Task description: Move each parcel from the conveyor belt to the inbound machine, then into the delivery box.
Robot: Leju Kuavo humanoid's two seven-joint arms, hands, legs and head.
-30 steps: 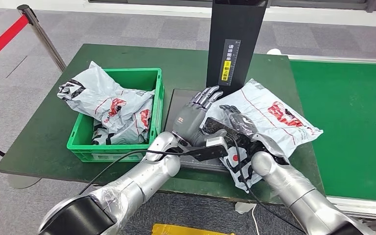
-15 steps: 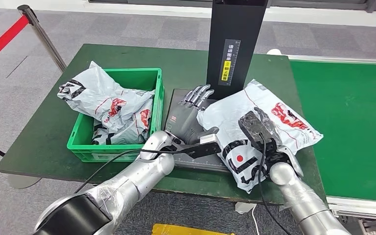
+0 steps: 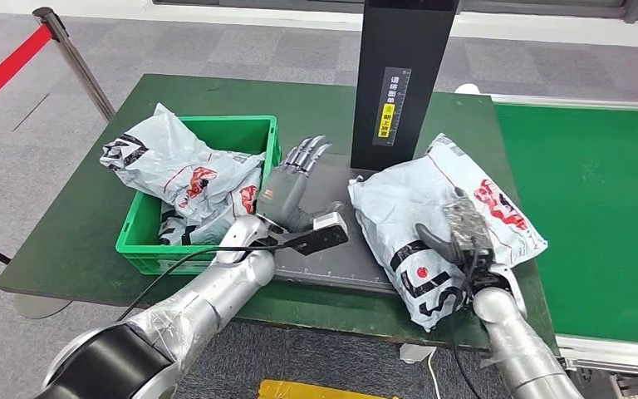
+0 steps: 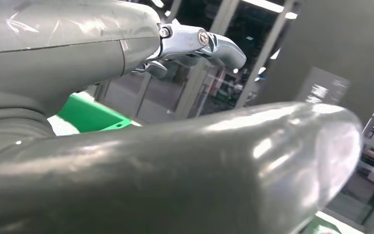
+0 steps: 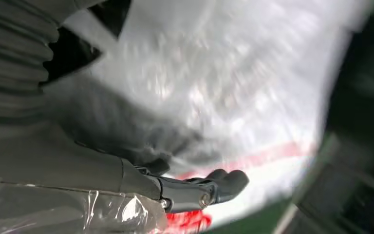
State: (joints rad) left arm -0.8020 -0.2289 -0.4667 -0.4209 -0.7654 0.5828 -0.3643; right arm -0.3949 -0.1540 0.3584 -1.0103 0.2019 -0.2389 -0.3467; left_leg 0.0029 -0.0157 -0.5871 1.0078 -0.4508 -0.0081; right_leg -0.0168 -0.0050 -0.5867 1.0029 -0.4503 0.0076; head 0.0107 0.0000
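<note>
The right hand [image 3: 463, 237] is open over the white parcel [image 3: 432, 220] laid at the scanner plate's [image 3: 332, 266] edge on the counter [image 3: 75, 216], probably for reading under the black post [image 3: 403, 79], while the left hand [image 3: 287, 187], fingers spread and empty, hovers beside the green box [image 3: 145, 253].

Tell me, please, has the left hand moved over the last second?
Yes. The left hand has swung away from the black scanner post toward the green crate.
</note>
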